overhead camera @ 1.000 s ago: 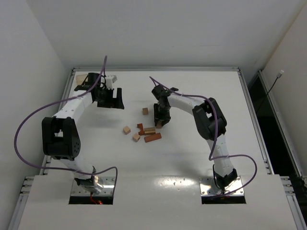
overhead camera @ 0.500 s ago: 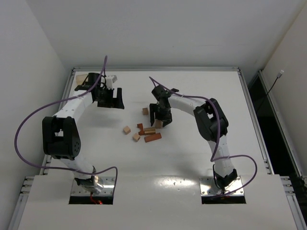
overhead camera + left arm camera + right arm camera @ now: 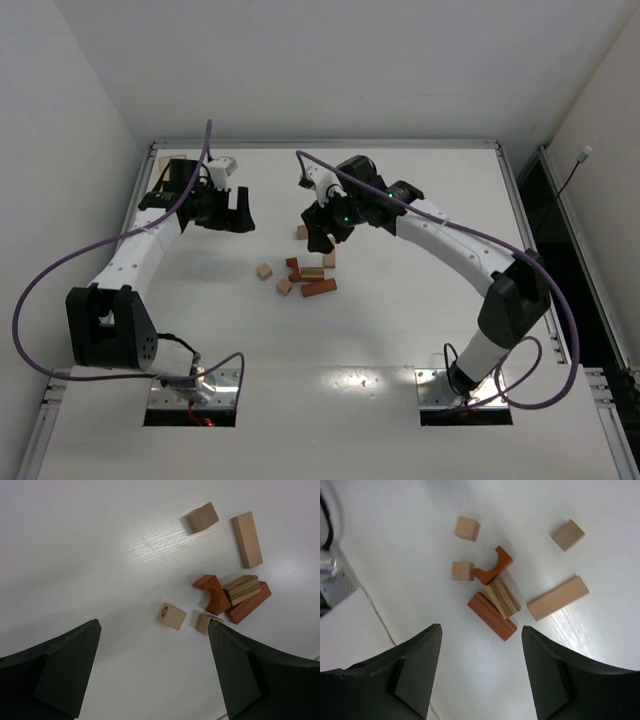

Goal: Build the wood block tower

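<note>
The wooden blocks lie loose and unstacked mid-table. In the top view there are a tan cube (image 3: 264, 270), a second tan cube (image 3: 285, 286), a reddish bar (image 3: 318, 288), a striped tan block (image 3: 312, 273), a reddish arch (image 3: 293, 266), a tan bar (image 3: 329, 259) and a far cube (image 3: 302, 232). The right wrist view shows the arch (image 3: 495, 566), the striped block (image 3: 503, 598) resting beside the reddish bar (image 3: 492, 616), and the tan bar (image 3: 558, 598). My right gripper (image 3: 322, 225) (image 3: 481, 630) hangs open and empty above them. My left gripper (image 3: 225, 210) (image 3: 152, 630) is open and empty, left of the blocks.
A tan box (image 3: 170, 165) sits at the table's far left corner behind the left arm. The table's raised rim (image 3: 330, 145) runs along the far side. The left wrist view shows a cube (image 3: 173, 616) and another cube (image 3: 203, 517).
My right arm has risen and stretched out, carrying its open gripper up and slightly far-left off the tan bar. The left arm shifted slightly. The blocks have not moved.
</note>
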`<state>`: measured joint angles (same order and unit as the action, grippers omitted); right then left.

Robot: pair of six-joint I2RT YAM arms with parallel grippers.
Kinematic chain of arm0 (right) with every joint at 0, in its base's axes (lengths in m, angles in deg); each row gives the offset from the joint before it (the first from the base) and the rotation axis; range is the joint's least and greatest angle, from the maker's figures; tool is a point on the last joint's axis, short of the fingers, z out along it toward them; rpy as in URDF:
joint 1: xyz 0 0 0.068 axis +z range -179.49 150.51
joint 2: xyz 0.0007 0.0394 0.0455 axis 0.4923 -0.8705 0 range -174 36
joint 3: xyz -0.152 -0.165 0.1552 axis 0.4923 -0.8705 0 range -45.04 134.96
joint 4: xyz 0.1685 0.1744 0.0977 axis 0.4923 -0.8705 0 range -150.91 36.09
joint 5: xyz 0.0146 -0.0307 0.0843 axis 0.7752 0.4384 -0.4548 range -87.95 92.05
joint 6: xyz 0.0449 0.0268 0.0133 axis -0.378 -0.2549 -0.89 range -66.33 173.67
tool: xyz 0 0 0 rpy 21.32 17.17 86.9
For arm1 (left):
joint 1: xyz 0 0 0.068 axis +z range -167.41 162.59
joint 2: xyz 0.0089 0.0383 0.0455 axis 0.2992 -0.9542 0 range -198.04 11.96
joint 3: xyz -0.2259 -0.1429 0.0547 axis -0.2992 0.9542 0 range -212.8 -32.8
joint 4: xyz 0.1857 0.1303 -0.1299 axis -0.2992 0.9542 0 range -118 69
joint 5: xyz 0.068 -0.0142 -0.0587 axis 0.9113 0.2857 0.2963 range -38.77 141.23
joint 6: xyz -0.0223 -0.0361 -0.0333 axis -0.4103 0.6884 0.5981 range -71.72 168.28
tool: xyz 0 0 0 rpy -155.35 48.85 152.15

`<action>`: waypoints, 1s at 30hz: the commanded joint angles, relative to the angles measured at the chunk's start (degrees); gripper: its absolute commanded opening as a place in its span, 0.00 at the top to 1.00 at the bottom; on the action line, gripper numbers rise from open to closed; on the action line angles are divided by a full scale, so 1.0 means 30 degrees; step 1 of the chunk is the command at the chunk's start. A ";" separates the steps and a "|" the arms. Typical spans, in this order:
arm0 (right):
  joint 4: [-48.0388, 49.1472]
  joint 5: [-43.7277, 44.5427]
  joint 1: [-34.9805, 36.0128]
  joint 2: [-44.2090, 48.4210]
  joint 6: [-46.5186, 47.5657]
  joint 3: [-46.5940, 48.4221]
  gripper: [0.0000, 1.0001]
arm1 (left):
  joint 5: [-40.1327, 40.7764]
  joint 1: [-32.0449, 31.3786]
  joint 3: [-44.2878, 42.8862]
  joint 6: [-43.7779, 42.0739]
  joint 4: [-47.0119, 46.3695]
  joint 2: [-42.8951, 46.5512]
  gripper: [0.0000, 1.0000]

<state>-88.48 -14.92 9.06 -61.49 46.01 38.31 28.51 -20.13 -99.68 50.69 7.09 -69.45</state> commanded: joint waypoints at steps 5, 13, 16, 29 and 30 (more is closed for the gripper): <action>-0.0109 -0.3601 0.1622 0.1441 1.3170 -0.2643 0.39 | -0.0220 -0.0206 -0.0180 -0.0454 0.0110 0.0241 0.14; 0.1034 -0.2665 0.1624 0.1387 1.6849 -0.5547 0.42 | -0.0220 -0.0206 -0.0766 -0.0454 0.0285 -0.0724 0.14; 0.1794 -0.2429 0.1624 0.1150 1.6850 -0.5985 0.42 | -0.0220 -0.0206 -0.0942 -0.0454 0.0285 -0.0902 0.14; 0.2704 -0.2253 0.1624 -0.1982 1.6850 -0.5608 0.51 | -0.0044 -0.0206 -0.1294 -0.0805 0.0285 -0.1634 0.14; 0.2704 -0.2253 0.1624 -0.1985 1.6850 -0.5374 0.51 | -0.0044 -0.0206 -0.1294 -0.0805 0.0285 -0.1837 0.14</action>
<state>-82.60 -20.36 14.04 -67.00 95.12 20.06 28.75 -20.13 -101.45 49.16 8.75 -74.32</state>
